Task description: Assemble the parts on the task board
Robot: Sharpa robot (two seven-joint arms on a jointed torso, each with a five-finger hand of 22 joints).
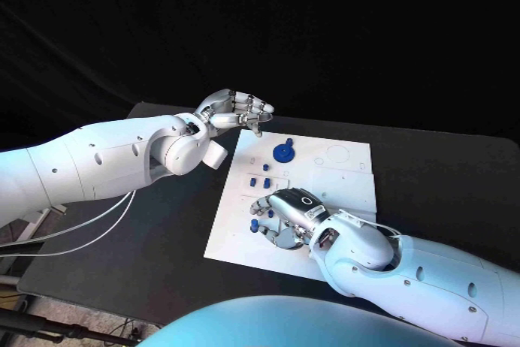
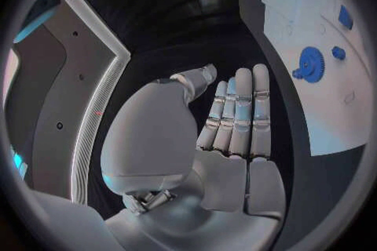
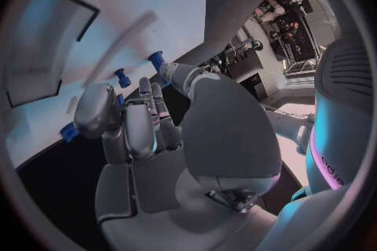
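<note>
Right hand [image 1: 291, 215] over task board [image 1: 336, 163]

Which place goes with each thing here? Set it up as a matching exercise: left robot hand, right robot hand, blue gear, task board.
Things:
1. left robot hand
2. right robot hand
3. blue gear
4. task board

Places or states:
A. lies white in the middle of the black table
B. stands on the board's far part, near the left arm's side
C. raised by the board's far corner, fingers straight and together, holding nothing
D. raised over the board's near part, above small blue parts

Pairs: 1-C, 2-D, 3-B, 4-A
</note>
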